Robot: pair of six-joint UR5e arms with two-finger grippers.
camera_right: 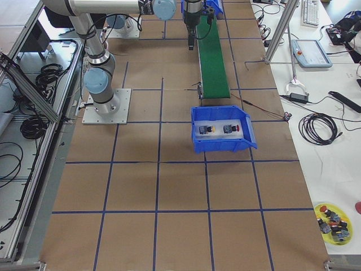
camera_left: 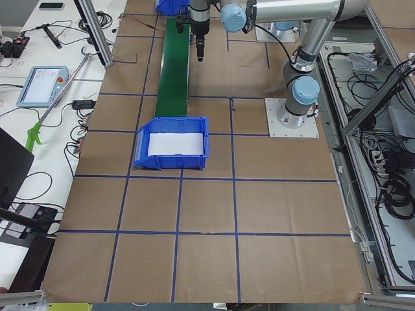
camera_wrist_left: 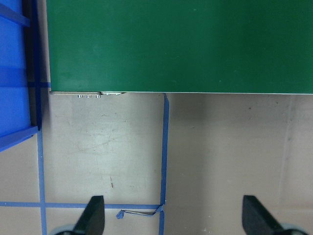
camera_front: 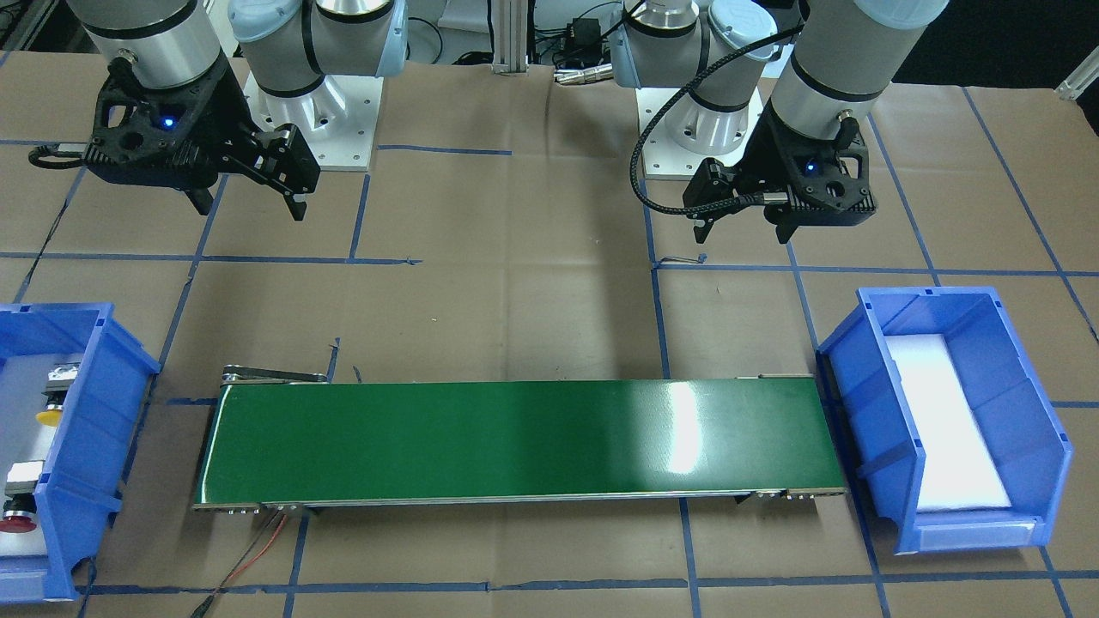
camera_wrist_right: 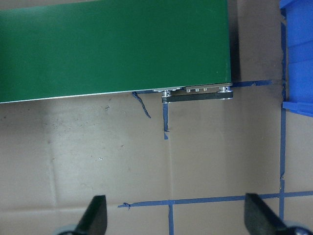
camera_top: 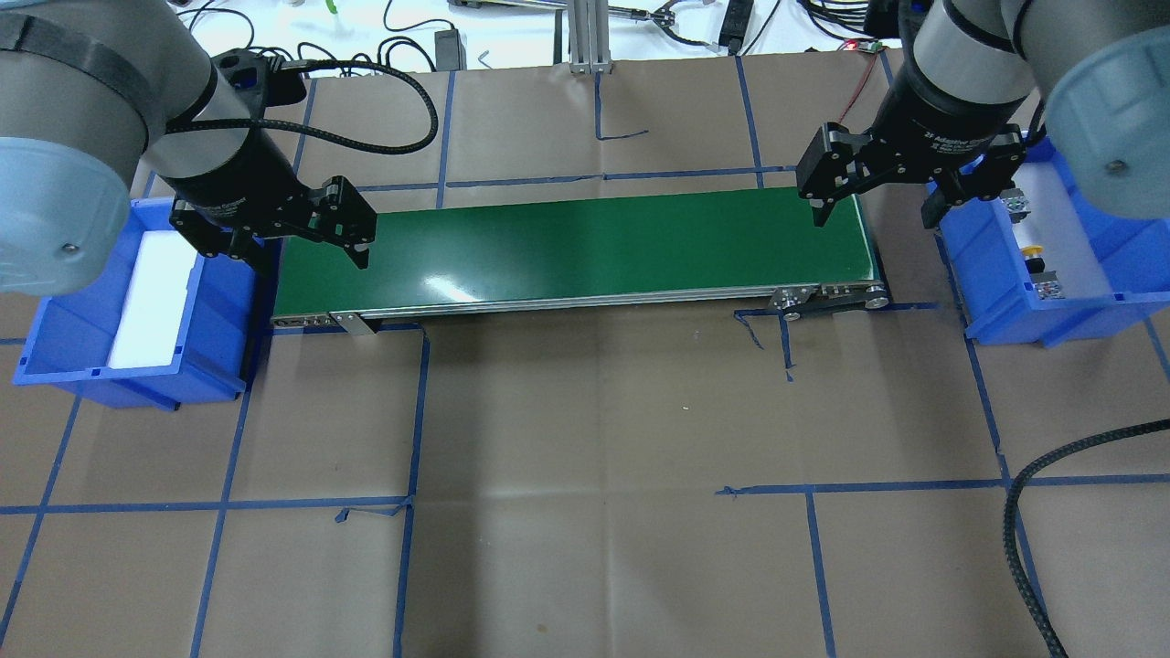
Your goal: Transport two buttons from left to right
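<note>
The yellow-capped button (camera_front: pixel 47 416) and the red-capped button (camera_front: pixel 17 519) lie in the blue bin (camera_front: pixel 90 429) at my right end of the table. In the overhead view the yellow cap (camera_top: pixel 1031 249) shows in that bin (camera_top: pixel 987 292), and the red button's body (camera_top: pixel 1013 203) sits beside my right gripper. My right gripper (camera_top: pixel 873 219) is open and empty, above the belt's right end. My left gripper (camera_top: pixel 311 256) is open and empty, above the belt's left end. Both wrist views show spread fingers (camera_wrist_left: pixel 93 218) (camera_wrist_right: pixel 95 218) over brown paper.
A green conveyor belt (camera_front: pixel 515 442) runs between the two bins. A second blue bin (camera_front: pixel 859 403) with a white foam floor stands at my left end, with no parts in it. Blue tape lines cross the brown paper. A black cable (camera_top: pixel 1033 512) hangs at the overhead view's right.
</note>
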